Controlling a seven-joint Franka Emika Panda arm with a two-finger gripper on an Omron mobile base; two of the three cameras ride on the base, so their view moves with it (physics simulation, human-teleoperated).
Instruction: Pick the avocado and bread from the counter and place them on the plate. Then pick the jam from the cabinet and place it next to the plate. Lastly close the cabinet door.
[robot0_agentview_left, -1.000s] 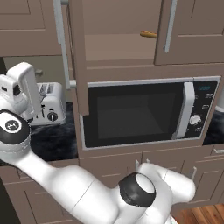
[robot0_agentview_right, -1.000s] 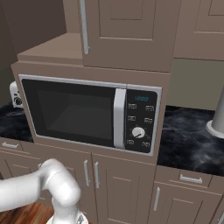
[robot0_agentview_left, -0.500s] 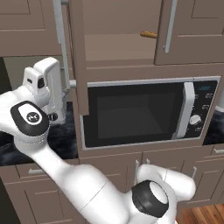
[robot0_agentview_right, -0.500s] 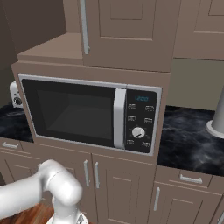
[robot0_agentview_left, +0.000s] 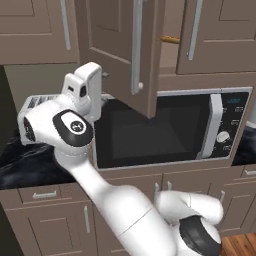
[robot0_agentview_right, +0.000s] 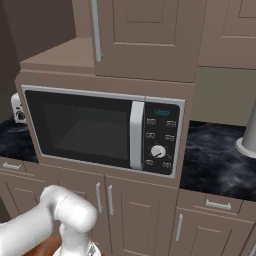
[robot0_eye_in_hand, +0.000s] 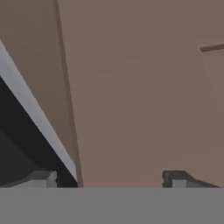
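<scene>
Up in the top centre of the left base frame, a brown recessed-panel wooden cabinet door with a long vertical silver bar handle stands swung partly open from the brown wooden wall cabinet. Through the gap behind its edge, a small orange-brown sliver shows on the shelf; what it is cannot be told. Left of centre in that frame the white hand of the arm, carrying the gripper, sits against the door's lower left edge, above the arm's dark round joint.

At the bottom of the hand frame the two small dark fingertips rise far apart with plain brown wood between them, so the gripper is spread wide and holds nothing. A pale grey strip runs down the left of that frame beside a dark area.

Below the cabinet, a black-fronted microwave with a silver handle and dial fills the middle of the right base frame. Black stone counter with faint white veining lies to its right.
</scene>
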